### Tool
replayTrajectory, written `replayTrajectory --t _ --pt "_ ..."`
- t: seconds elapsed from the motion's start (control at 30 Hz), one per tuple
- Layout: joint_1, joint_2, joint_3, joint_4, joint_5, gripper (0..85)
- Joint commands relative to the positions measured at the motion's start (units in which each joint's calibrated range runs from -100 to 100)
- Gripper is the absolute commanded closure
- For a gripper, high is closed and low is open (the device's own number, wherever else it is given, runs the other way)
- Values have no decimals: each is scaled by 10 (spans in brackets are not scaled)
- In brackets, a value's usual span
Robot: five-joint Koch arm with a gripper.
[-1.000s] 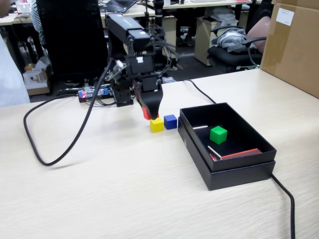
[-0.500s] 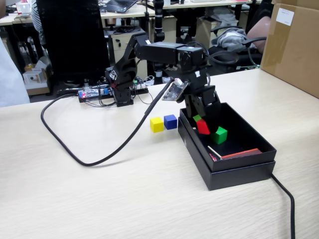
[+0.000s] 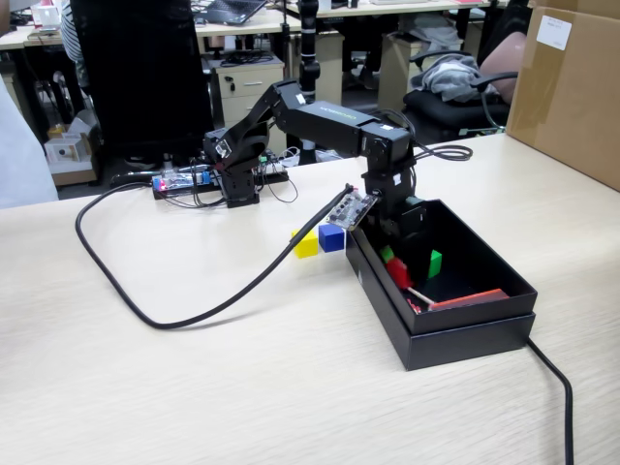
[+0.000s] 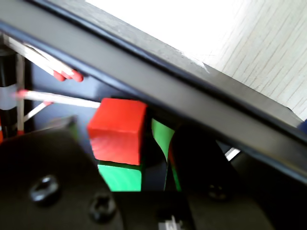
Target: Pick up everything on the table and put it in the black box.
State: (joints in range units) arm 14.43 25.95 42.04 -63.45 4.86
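Observation:
The black box point(image 3: 465, 327) stands on the pale table point(image 3: 242, 387) at the right. My green-tipped gripper point(image 3: 389, 258) reaches down inside its left end. The red cube point(image 3: 399, 273) lies in the box just at the fingertips. In the wrist view the red cube point(image 4: 117, 136) sits between the fingers, with a dark gap to one finger point(image 4: 162, 136), so the gripper point(image 4: 144, 149) looks open. The green cube point(image 3: 435, 263) lies further inside the box. The yellow cube point(image 3: 306, 244) and the blue cube point(image 3: 332, 237) sit together on the table just outside the box's left wall.
A thick black cable point(image 3: 194, 315) loops over the table on the left; another point(image 3: 557, 387) runs off the box's right corner. A brown carton point(image 3: 572, 87) stands at the back right. A red strip point(image 3: 470, 297) and white sticks point(image 4: 62, 98) lie in the box.

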Motion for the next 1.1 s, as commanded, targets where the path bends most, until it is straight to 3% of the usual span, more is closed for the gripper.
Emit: replayTrajectory --t 0.0,0.2,0.53,0.77,1.07 --pt "-1 -110 6 -3 0 459" --pt "-15 -340 -53 -10 0 458" --pt "-54 -677 -308 -50 -2 447" --pt "-68 -759 -542 -47 13 412" --pt "-60 -686 -638 16 26 403"
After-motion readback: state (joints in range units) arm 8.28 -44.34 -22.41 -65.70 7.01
